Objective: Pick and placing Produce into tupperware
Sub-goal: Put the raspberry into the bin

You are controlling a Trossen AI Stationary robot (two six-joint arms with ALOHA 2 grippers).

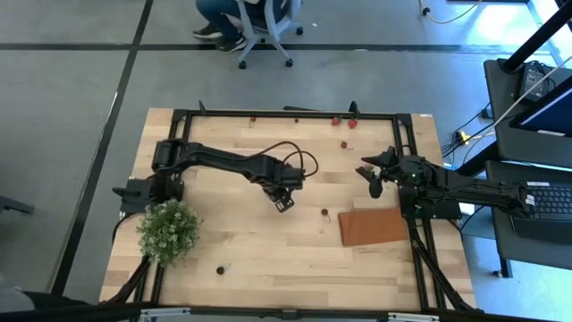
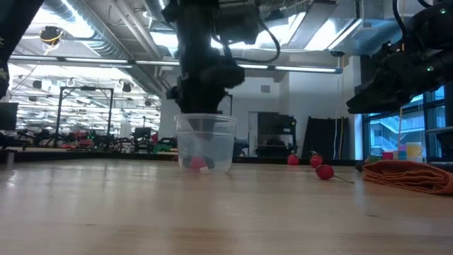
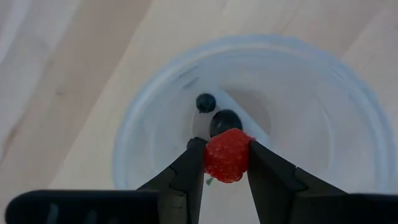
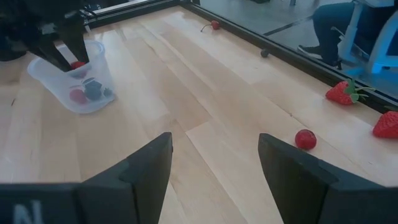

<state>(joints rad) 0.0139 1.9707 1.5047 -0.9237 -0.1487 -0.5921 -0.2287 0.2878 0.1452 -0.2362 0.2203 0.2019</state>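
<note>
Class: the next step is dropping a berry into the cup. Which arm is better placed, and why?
The left. Its gripper already pinches a red berry directly above the cup, which holds other berries. The right gripper is open, empty and far from the cup.

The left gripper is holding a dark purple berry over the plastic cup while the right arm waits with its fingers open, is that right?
Not quite: the berry pinched in the left gripper is bright red, not dark purple, as the left wrist view shows. The rest holds: it hangs over the plastic cup, and the right gripper waits open.
</note>
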